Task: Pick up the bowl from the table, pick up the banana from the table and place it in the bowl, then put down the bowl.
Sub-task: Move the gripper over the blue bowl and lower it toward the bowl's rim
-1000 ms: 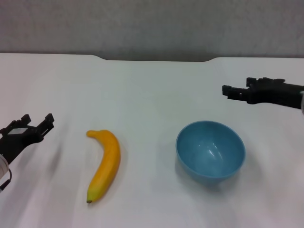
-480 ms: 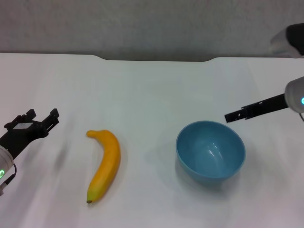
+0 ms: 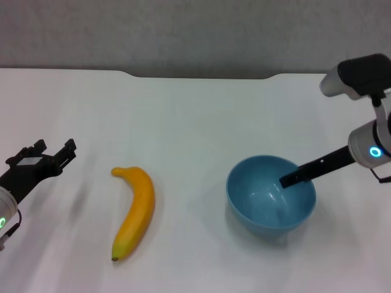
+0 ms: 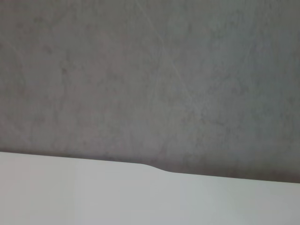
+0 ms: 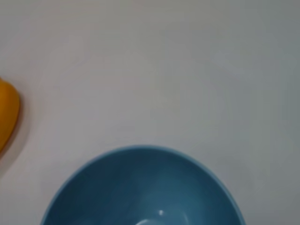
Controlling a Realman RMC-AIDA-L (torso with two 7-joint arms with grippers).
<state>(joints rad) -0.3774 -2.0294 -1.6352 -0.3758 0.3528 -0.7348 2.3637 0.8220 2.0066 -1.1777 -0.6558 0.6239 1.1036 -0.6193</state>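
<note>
The light-blue bowl (image 3: 259,204) stands upright and empty on the white table (image 3: 183,116), right of centre. The orange-yellow banana (image 3: 135,207) lies to its left, dark tip toward the front. My right gripper (image 3: 288,180) is seen edge-on, its tip over the bowl's right rim and reaching inside. The right wrist view looks down on the bowl (image 5: 140,192), with the banana's end (image 5: 7,117) at the picture's edge. My left gripper (image 3: 54,152) is open and empty at the far left, apart from the banana.
The table's far edge has a shallow notch (image 3: 198,76) against a grey wall. The left wrist view shows only that wall (image 4: 150,70) and the table's far edge (image 4: 93,187).
My right arm has swung down and leftward from above the table's right side until its gripper tip is over the bowl's rim. The left gripper edged slightly forward. Bowl and banana have not moved.
</note>
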